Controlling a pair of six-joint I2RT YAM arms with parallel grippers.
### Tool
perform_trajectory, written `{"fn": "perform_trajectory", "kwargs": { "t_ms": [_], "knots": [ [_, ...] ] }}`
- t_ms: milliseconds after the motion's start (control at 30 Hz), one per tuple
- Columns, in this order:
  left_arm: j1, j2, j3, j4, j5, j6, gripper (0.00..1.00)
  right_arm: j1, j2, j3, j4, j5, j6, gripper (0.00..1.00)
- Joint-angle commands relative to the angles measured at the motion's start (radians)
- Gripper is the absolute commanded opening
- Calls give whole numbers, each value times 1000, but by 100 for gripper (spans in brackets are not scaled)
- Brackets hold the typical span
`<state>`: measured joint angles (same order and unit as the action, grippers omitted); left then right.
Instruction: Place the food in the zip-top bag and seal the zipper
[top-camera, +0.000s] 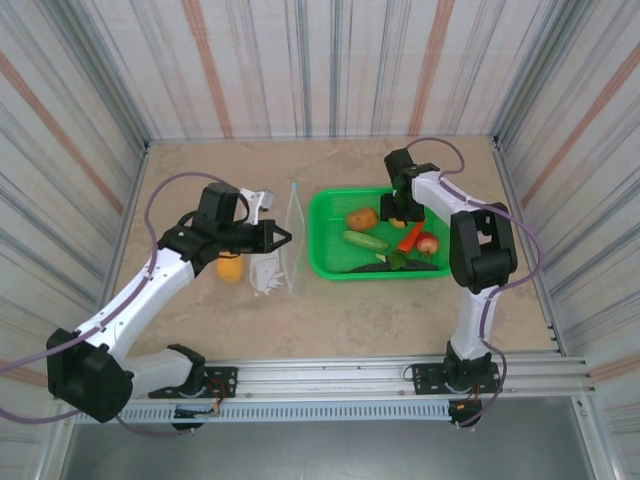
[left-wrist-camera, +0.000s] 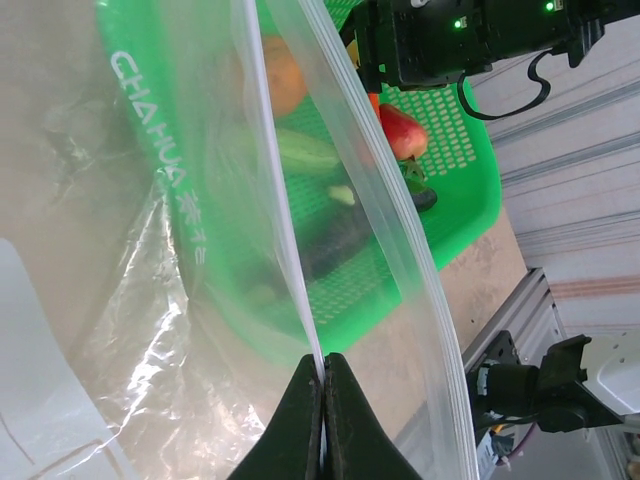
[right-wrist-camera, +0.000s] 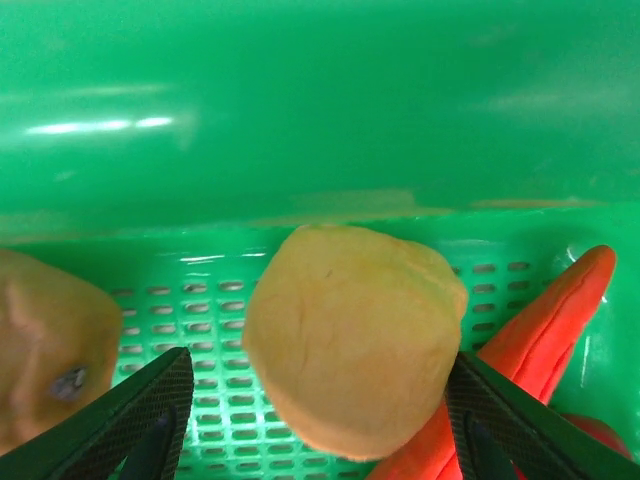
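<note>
Green basket (right-wrist-camera: 320, 100) wall, chili (right-wrist-camera: 545, 315) crowd pepper (right-wrist-camera: 350, 335); right pincer (right-wrist-camera: 320, 360) released, left pincer (left-wrist-camera: 323, 368) grasping bag (left-wrist-camera: 120, 330).

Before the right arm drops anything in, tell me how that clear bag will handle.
Likely floppy: the zip-top bag is creased, pinched at one edge by the left gripper. Probably thin and light: the green basket shows through it. Its mouth may sag.

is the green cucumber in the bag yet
No, the green cucumber lies inside the green basket, apart from the zip-top bag beside it.
</note>
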<state>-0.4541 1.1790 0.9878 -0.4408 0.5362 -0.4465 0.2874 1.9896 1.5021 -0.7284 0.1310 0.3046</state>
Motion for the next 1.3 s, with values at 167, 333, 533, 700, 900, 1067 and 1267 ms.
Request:
{"fn": "perform_trajectory", "kwargs": {
  "t_ms": [167,333,533,700,900,1067,1267],
  "knots": [
    [-7,-4,-2,8,-7,21,0,-1,13,18,2,24,-22,56],
    [10,-4,-6,17,6,10,0,3,-35,0,7,24,-26,52],
    [9,-1,14,12,22,-21,0,41,-197,-73,31,34,-7,52],
    [9,-2,53,0,51,-61,0,89,-368,-140,54,2,13,52],
    [13,38,109,-35,124,-78,0,178,-558,-186,101,-201,2,53],
    [4,75,143,-50,165,-90,0,291,-648,-149,120,-360,29,51],
    [-8,103,155,-40,169,-90,0,363,-637,-96,218,-511,138,52]
  ]
}}
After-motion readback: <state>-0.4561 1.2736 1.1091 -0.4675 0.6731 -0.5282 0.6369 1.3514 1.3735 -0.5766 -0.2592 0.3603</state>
